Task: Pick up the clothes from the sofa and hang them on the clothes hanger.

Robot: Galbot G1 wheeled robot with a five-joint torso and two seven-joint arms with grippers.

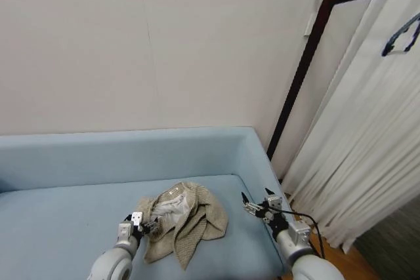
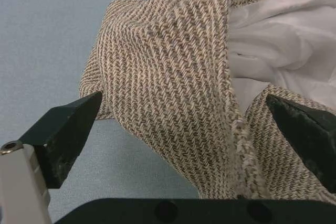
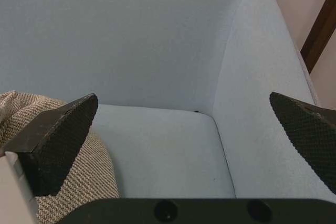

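I have the pale blue sofa (image 1: 39, 162) in front of me, with a flat seat (image 1: 59, 227), a low backrest (image 1: 131, 152) against the wall and a rounded armrest (image 1: 259, 168) at the robot's right end. One thing lies on the seat: a crumpled beige knit garment (image 1: 197, 224), its white lining (image 1: 172, 209) showing. It sits toward the right end, apart from the armrest, with bare cushion between them.

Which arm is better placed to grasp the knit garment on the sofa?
Left: the left gripper is open right at the knit garment's edge; the right gripper, also open, faces bare sofa beside it.
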